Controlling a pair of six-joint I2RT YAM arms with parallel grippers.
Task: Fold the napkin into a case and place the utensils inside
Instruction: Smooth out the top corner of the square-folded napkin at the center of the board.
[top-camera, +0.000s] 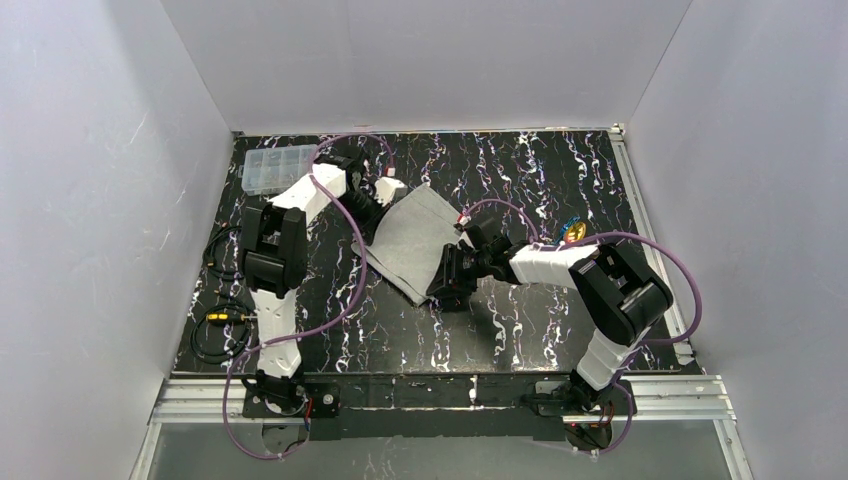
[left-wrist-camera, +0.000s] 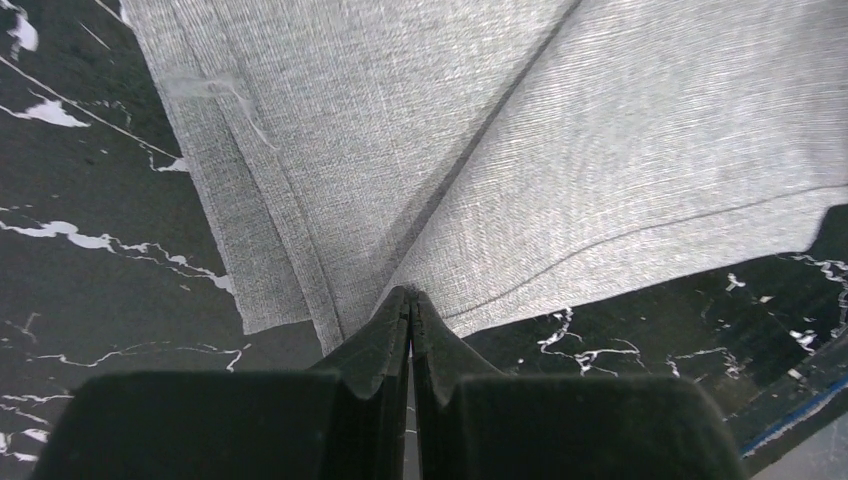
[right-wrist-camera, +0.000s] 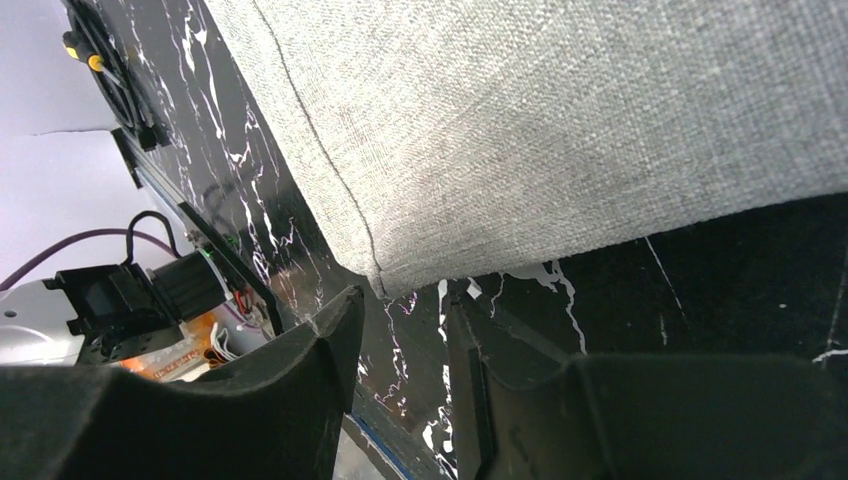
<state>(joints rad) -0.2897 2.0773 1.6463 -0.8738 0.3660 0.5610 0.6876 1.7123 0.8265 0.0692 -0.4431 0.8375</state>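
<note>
Now the left gripper (left-wrist-camera: 408, 298) clamps the napkin (left-wrist-camera: 560, 150) edge, the right gripper (right-wrist-camera: 402, 302) parted just beside its corner.

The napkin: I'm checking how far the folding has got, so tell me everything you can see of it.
The napkin is a light-grey, matte woven cloth with a stitched hem. It lies near the middle of the black marbled table. It is folded over in layers, with a crease running diagonally across it. The left gripper has its jaws shut on one edge. The right gripper hovers with jaws open just short of a doubled corner.
</note>
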